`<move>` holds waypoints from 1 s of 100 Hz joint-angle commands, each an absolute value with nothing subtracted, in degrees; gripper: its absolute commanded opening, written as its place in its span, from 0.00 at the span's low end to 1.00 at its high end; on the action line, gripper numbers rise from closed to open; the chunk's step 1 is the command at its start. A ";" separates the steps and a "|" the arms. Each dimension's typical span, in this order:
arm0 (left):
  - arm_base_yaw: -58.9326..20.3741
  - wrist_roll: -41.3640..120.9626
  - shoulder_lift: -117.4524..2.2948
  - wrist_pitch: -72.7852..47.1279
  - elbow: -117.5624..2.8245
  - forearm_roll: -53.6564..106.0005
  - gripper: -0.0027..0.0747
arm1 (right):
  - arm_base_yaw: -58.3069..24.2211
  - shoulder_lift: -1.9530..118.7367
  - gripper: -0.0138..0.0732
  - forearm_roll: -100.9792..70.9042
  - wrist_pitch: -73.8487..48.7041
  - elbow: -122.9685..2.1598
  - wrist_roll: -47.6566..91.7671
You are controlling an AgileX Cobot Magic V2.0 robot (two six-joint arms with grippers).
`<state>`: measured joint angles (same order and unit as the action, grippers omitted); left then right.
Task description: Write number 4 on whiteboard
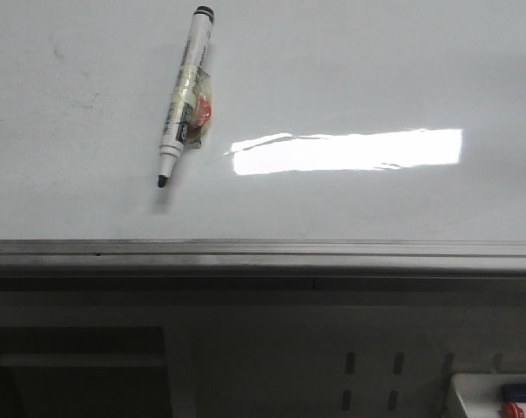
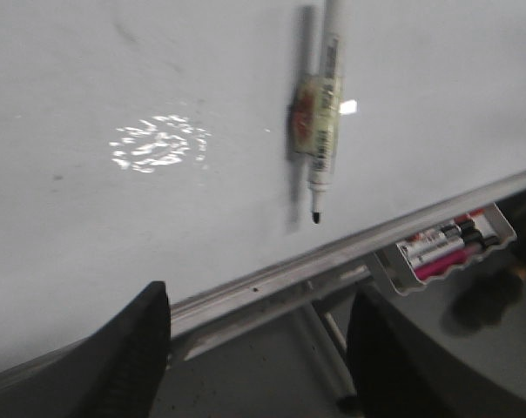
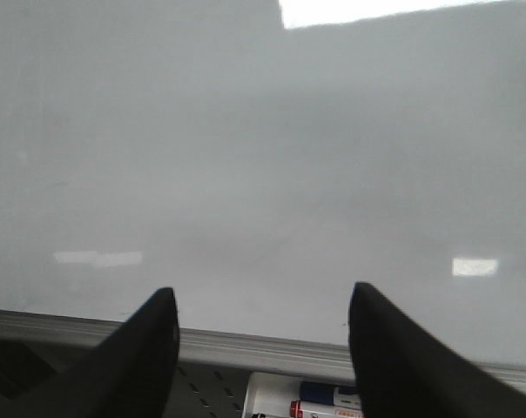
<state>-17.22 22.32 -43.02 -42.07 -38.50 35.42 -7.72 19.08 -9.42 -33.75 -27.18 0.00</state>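
The whiteboard [image 1: 350,78] fills the front view, pale and glossy, with a grey metal rail [image 1: 263,252] along its near edge. No number 4 shows on it, only faint smudges. A white marker pen [image 1: 183,91] lies uncapped on the board, black tip toward the rail, with tape and a red bit on its barrel. It also shows in the left wrist view [image 2: 324,113]. My left gripper [image 2: 256,300] is open and empty over the rail, well short of the pen. My right gripper [image 3: 263,305] is open and empty over the board's near edge [image 3: 246,344].
A white tray [image 2: 446,248] with several markers hangs below the rail on the right; it also shows in the front view [image 1: 498,396] and in the right wrist view [image 3: 306,399]. A bright light reflection [image 1: 346,150] lies on the board right of the pen.
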 commanded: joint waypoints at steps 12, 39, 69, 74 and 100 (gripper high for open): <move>-27.81 20.67 -52.81 -31.91 -44.71 36.92 0.55 | -8.86 21.05 0.60 -9.85 -28.74 -29.22 0.72; -35.33 19.62 -64.19 -20.96 -46.90 36.92 0.55 | -10.93 21.05 0.60 -9.85 -29.23 -29.22 0.72; -35.65 18.71 -70.71 -18.22 -47.28 36.88 0.55 | -11.39 21.05 0.60 -9.85 -31.34 -29.22 0.72; -35.65 18.71 -71.58 -17.99 -47.28 36.62 0.53 | -11.39 21.05 0.60 -9.85 -31.34 -29.22 0.72; -35.65 18.60 -75.73 -15.32 -47.28 36.22 0.46 | -14.61 21.29 0.60 -9.85 -30.86 -29.22 0.72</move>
